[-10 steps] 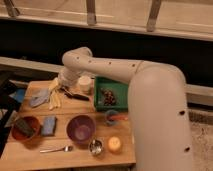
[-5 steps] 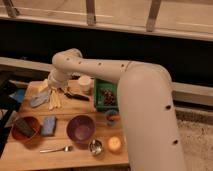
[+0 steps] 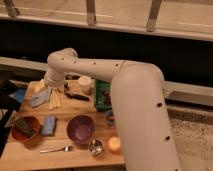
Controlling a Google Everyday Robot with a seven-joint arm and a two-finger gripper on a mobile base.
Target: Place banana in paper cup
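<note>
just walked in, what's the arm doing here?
The robot's one arm is stretched over the wooden table. Its hand is at the back left, open and holding nothing, well above the banana. The banana lies flat on the table beside a grey-blue cloth. The paper cup stands upright further right, next to the green tray. The banana has not been picked up yet.

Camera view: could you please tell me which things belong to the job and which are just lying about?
Job: banana, paper cup, gripper well above the banana.
Lying about: purple bowl, fork, steel cup, orange, green tray.
</note>
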